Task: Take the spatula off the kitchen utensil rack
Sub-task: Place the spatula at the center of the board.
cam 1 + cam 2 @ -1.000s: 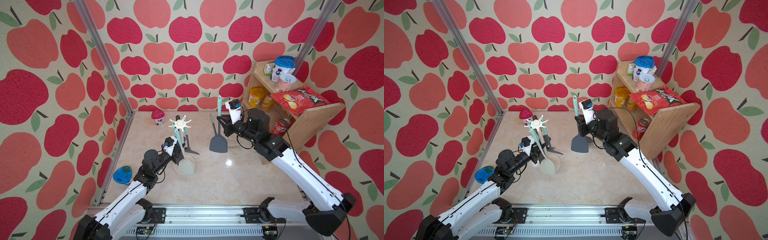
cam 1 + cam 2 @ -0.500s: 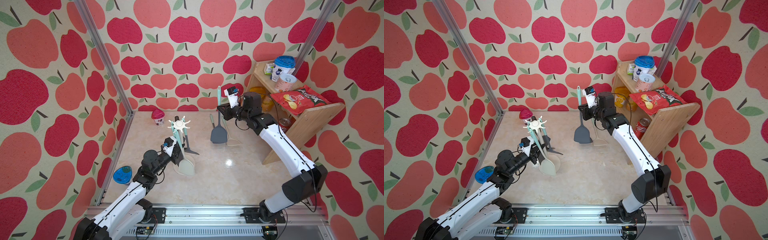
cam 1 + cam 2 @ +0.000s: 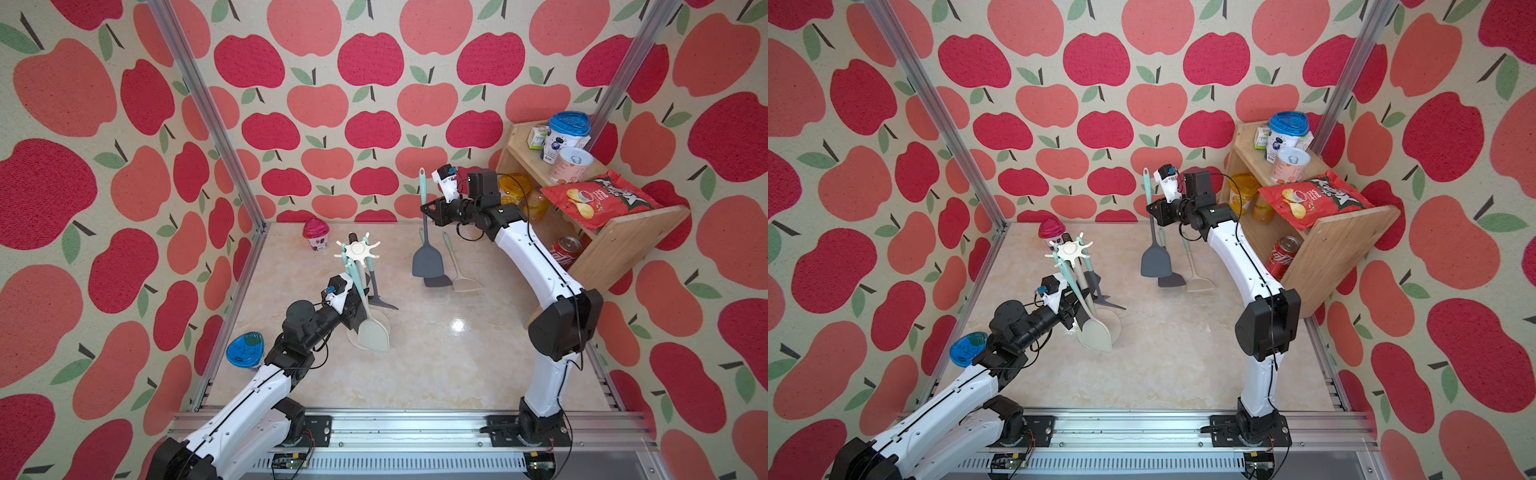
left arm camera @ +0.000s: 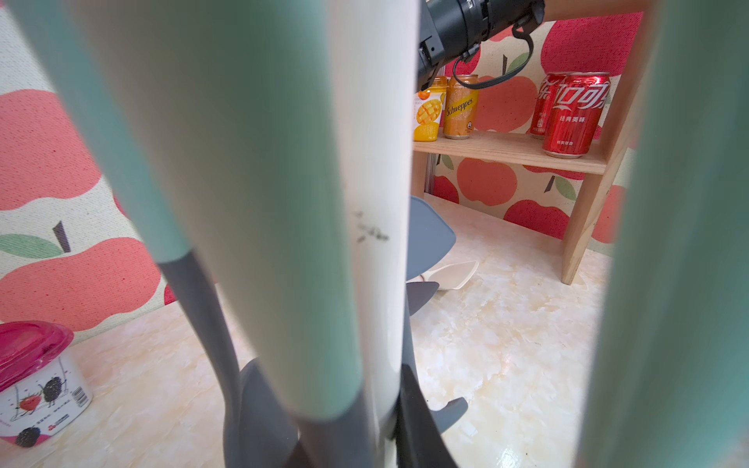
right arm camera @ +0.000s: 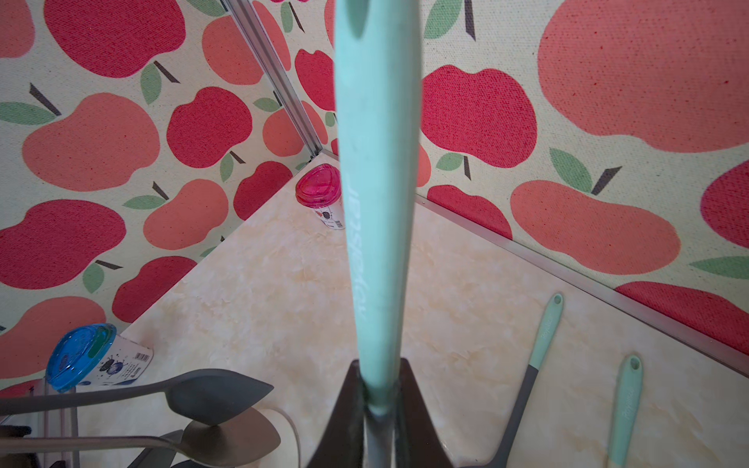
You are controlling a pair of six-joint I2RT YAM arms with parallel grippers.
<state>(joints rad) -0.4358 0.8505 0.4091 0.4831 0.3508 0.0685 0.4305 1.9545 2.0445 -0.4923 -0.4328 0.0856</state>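
The spatula has a teal handle and a dark grey blade. It hangs upright, blade down, above the back right of the table in both top views. My right gripper is shut on its handle, clear of the rack. The cream-white kitchen utensil rack stands at centre left with other utensils hanging on it. My left gripper is shut on the rack's pole, which fills the left wrist view.
A dark spatula and a cream one lie on the table under the held spatula. A wooden shelf with cans and a chips bag stands back right. A pink-lidded cup sits behind the rack.
My right arm has carried the spatula back toward the rear wall, its elbow drawing in toward the centre. The left arm and the rack have not moved.
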